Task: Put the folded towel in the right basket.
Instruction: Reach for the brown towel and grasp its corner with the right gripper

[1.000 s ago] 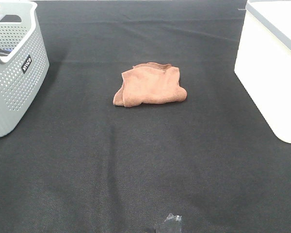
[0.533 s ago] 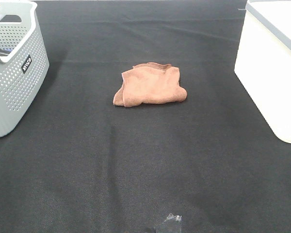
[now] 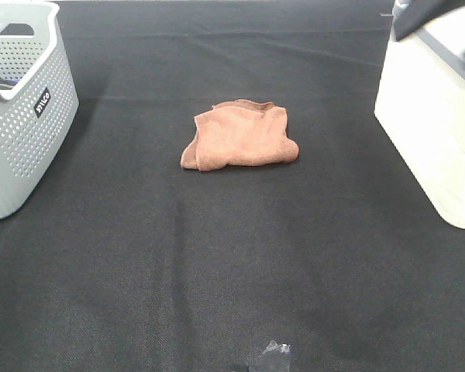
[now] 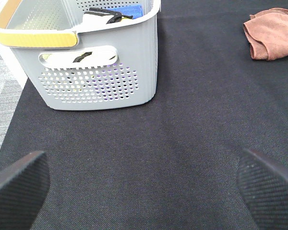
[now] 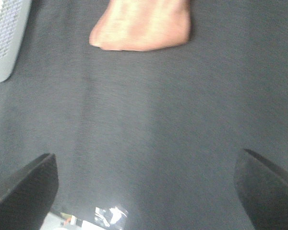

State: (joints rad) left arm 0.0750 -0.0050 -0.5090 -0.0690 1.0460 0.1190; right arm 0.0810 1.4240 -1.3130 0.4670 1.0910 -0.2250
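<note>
right hand (image 5: 146, 187): fingers spread wide, nothing between them, hovering above the desk (image 5: 149, 124) (this view is smeared, fine detail lost). The folded towel (image 5: 141, 24) lies ahead of the fingertips, well apart, no contact. left hand (image 4: 144, 191): also spread and empty, hanging over bare desk near the grey perforated basket (image 4: 96, 72).

Step, my read: approach phase, grasp not yet started. In the exterior view the towel sits flat at frame centre, loosely folded. It lies between the grey basket at upper left and the white right basket (image 3: 430, 124) at the right edge, well apart from both.

Next move calls for:
- right hand down over the towel, fingers straddling the thick folded edge
- a pinch through all layers (a shallow pinch could lift only the top layer and unfold it)
- lift clear, carry over the white rim, release

What each view adds:
- Exterior only: the white right basket; neither wrist view shows it. Also a dark blurred shape (image 3: 422, 17) in the upper right corner over that basket, probably the right arm. The left hand is not visible there.
- Wrist views only: finger state of both hands.
- Left wrist, and partly exterior: the grey basket's yellow handle (image 4: 36, 37) and its contents (something blue, something black, can't identify).
- Exterior and right wrist: a small shiny scrap (image 3: 273, 356) on the desk, bottom centre of the exterior frame. The left wrist view doesn't show it.
</note>
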